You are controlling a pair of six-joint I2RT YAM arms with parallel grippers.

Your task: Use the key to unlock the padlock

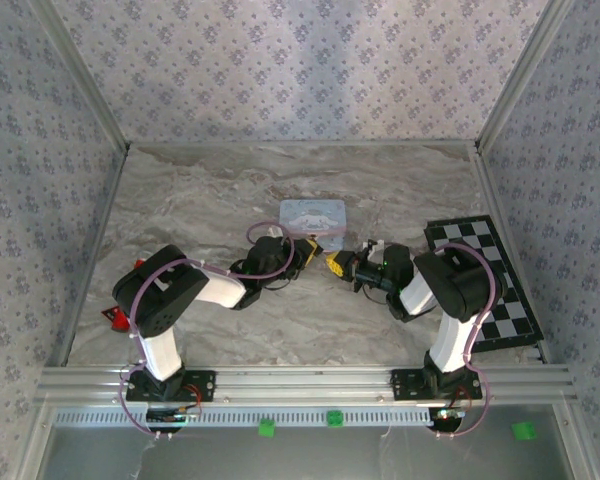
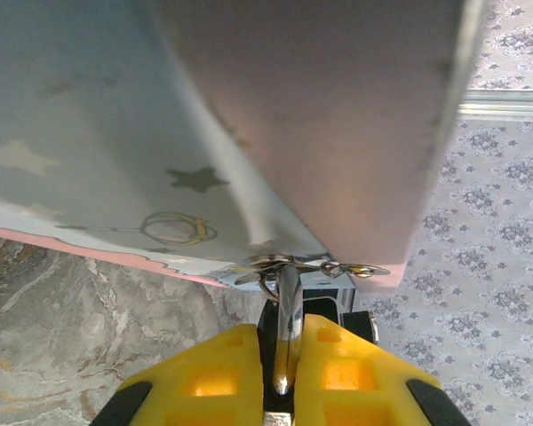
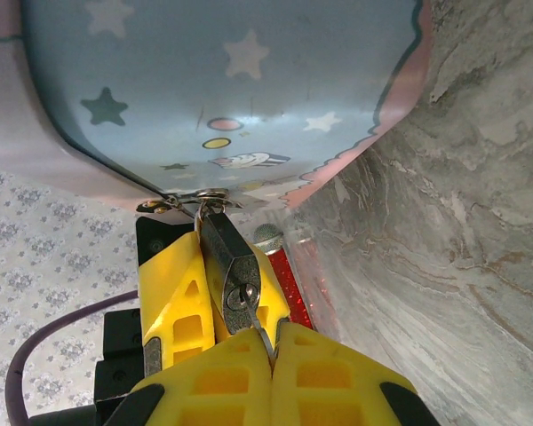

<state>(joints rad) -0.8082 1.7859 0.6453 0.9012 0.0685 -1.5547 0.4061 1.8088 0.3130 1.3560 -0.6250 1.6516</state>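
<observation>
The padlock (image 3: 234,262), hung from the clasp (image 3: 204,202) of the tin (image 3: 249,80), is clamped by the left gripper (image 2: 282,355). The key (image 3: 261,335), seated in its keyhole, is pinched by the right gripper (image 3: 274,348). If torque is applied off-axis, the key may slip or bend.

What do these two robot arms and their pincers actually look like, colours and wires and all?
Both arms, left arm and right arm, have white tube-like links joined by bulky black rounded housings. A thin purple cable loops along each. The left gripper and right gripper have chunky yellow fingers with square recesses and black trim.
</observation>
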